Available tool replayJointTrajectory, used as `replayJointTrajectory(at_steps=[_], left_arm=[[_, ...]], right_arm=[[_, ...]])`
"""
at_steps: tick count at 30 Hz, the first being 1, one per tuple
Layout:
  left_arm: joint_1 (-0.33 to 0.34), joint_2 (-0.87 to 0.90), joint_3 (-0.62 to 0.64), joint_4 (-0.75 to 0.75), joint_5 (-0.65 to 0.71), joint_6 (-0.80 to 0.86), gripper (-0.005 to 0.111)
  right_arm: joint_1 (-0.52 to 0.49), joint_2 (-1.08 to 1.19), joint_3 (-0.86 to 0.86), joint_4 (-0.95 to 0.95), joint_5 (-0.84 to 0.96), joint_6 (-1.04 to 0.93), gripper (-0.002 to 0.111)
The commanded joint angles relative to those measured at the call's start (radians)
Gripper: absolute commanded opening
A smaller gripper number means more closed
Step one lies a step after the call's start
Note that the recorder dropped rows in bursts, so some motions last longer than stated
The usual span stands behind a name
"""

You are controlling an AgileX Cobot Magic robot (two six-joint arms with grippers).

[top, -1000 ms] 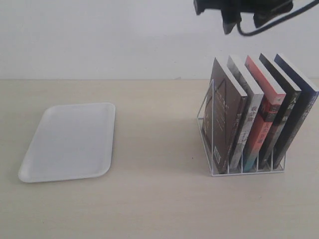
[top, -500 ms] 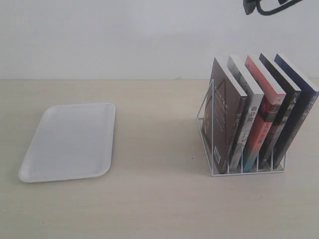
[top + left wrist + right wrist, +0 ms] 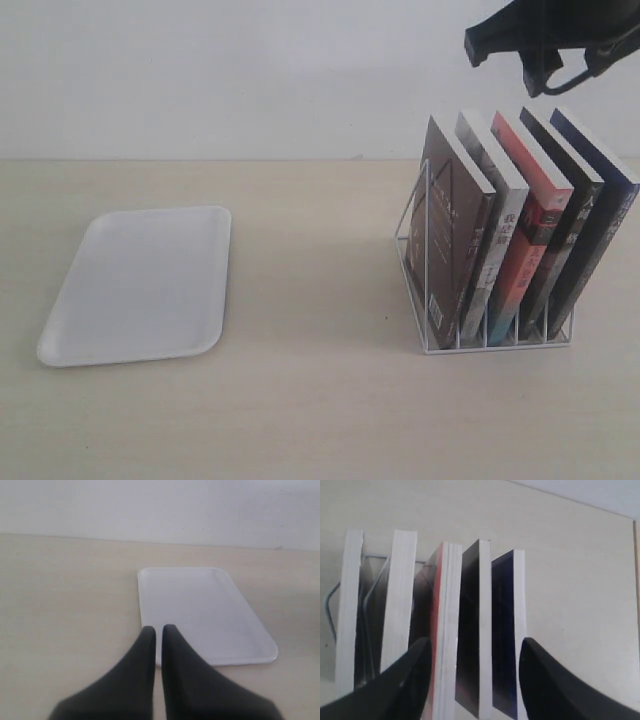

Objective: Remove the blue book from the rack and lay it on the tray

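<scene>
Blue book: the blue book (image 3: 598, 245) stands in the rack (image 3: 427, 250). It is in the end slot, farthest from the tray (image 3: 140, 285), and it leans like the rest.
Its neighbour: the black book (image 3: 560, 235) is right next to it.
Other books: then the red book (image 3: 528, 235), the grey book (image 3: 497, 225) and the brown book (image 3: 452, 235). That makes 5 books in all.
Tray: it lies flat on the table (image 3: 320, 400), well apart from the rack, with nothing on it.
Right gripper: the right gripper (image 3: 475, 645) hangs above the books and touches none. Its fingers (image 3: 405, 680) are spread wide and hold nothing. The red, black and blue books show between them.
Outside look: the right gripper is partly cut off at the top there, so its fingers are hard to make out.
Left gripper: the left gripper (image 3: 158, 630) is near the tray. Its fingers are almost together, with only a thin gap, and hold nothing.
</scene>
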Motion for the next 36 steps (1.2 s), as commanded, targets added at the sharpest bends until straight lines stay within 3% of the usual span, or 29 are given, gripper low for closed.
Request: replayJointTrajectory(at_steps=[1,9,12,19,21,26,36], left_arm=[[0.003,-0.003,0.003,0.0,-0.006,-0.008,0.005],[0.003,-0.003,0.003,0.0,-0.006,-0.008,0.005],[0.003,-0.003,0.003,0.0,-0.006,-0.008,0.005],[0.003,-0.003,0.003,0.0,-0.006,-0.008,0.005],[0.003,-0.003,0.003,0.0,-0.006,-0.008,0.005],[0.003,-0.003,0.003,0.0,-0.006,-0.008,0.005],[0.003,-0.003,0.003,0.0,-0.006,-0.008,0.005]], right_arm=[[-0.007,-0.004,0.016,0.087,-0.003,-0.017,0.051],[-0.005,0.003,0.016,0.147,-0.005,0.019,0.051],[-0.007,0.001,0.016,0.076,-0.003,0.004,0.051],[-0.087,0.001,0.016,0.135,-0.003,-0.076,0.05],[-0.087,0.001,0.016,0.134,-0.003,-0.087,0.045],[-0.087,0.001,0.016,0.134,-0.003,-0.085,0.02],[-0.087,0.001,0.137,0.043,-0.04,-0.005,0.019]])
